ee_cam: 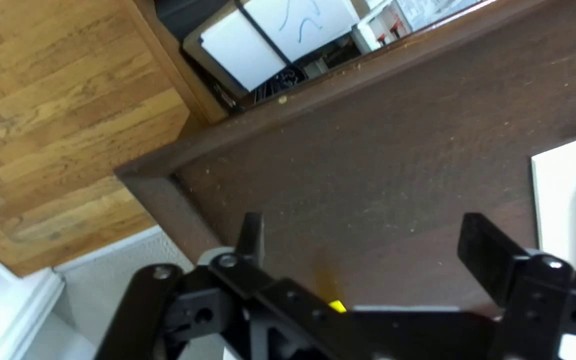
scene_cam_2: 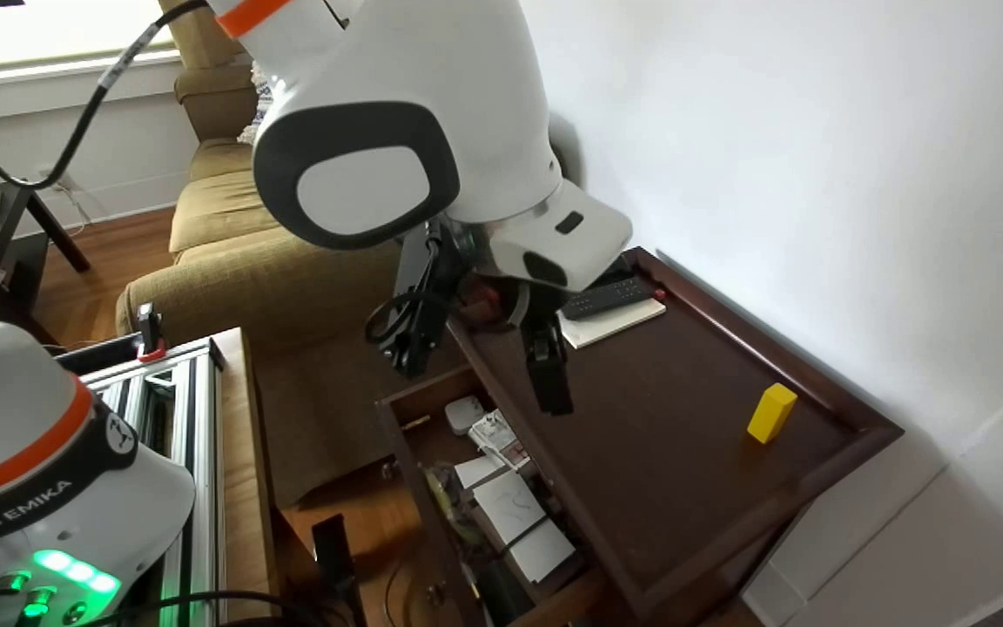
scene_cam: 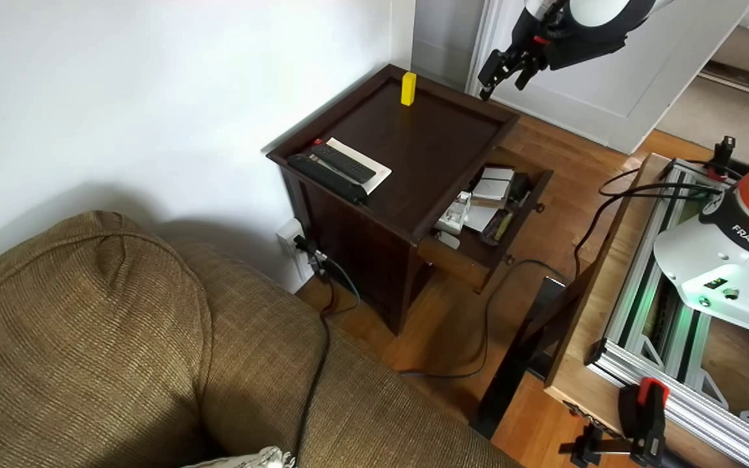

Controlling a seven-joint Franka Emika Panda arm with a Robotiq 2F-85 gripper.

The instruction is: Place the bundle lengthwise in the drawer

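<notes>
Bundle (scene_cam_2: pixel 519 515) seen in the drawer (scene_cam: pixel 452 262) of the side table (scene_cam: pixel 426 143), gripper (ee_cam: pixel 363 239) held above

The pale bundle, bound by a dark band, was seen inside the drawer, which was pulled out from the front of the side table. Its long side was set roughly parallel to the drawer front, and a brown box-like thing (ee_cam: pixel 211 61) was partly covered by it. A white tray-like item (scene_cam_2: pixel 499 435) was also seen in the drawer.

In the wrist view the gripper's two fingers were held wide apart above the side table, and its dark top was seen between them. A yellow block (scene_cam: pixel 408 89) was stood upright on the side table, near the edge along the wall (scene_cam: pixel 173 97). Toward the side table's opposite end, a dark remote (scene_cam: pixel 347 163) was laid on a flat white pad (scene_cam: pixel 378 177), and a long black bar (scene_cam: pixel 329 181) was laid just beside, along the end edge. A brown sofa (scene_cam: pixel 251 338) was placed near that same end.
</notes>
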